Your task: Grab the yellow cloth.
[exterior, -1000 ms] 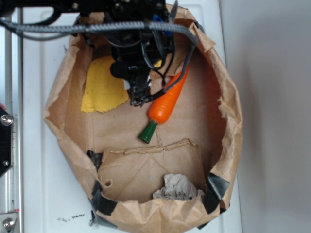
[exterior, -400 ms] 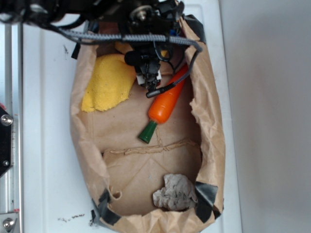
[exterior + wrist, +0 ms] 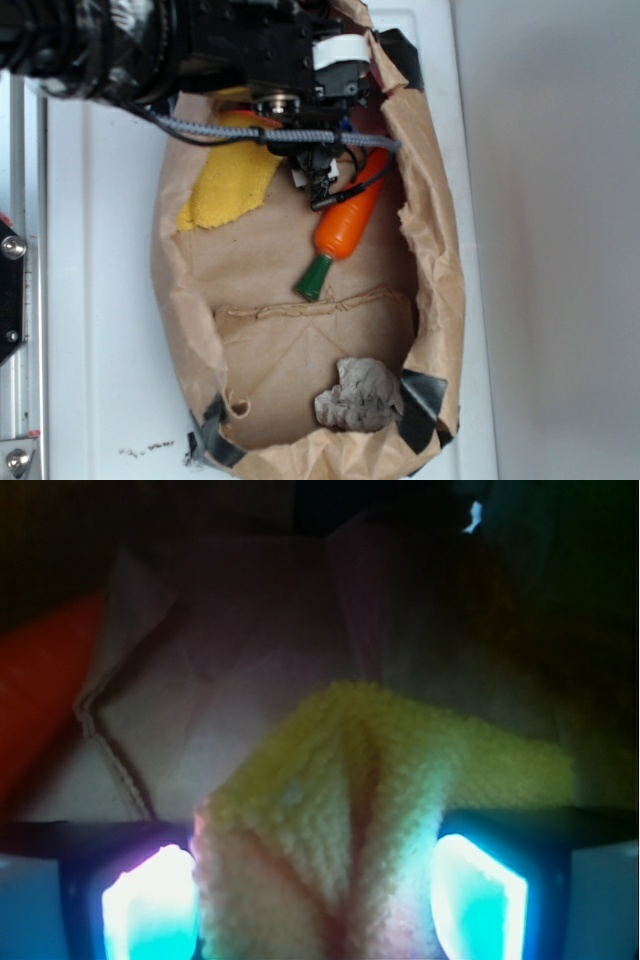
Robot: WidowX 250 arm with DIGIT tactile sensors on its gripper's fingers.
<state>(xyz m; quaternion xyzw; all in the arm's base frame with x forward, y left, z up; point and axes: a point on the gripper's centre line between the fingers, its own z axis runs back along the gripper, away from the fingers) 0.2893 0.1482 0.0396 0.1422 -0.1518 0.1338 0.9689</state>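
Two views: exterior overhead, wrist close-up.
Bag [image 3: 430, 250] is seen from above; cloth [image 3: 370, 810] and carrot [image 3: 40, 690] are shared by both.

Black robot arm reaches in along the far edge of the tabletop; its tool [image 3: 315, 890] points downward, fingers [image 3: 150, 905] pinching yellow cloth [image 3: 350, 800] between them.

Exterior view: bright, even, diffuse light; white table [image 3: 110, 300] nearly washed out; arm blurred at top; soft shadow inside paper bag [image 3: 440, 250] beneath the arm. Wrist view: dim, murky, soft-focus; corners beyond yellow cloth [image 3: 370, 810] fall to black; fingers [image 3: 150, 905] either side of it overexposed, glowing cyan-white.
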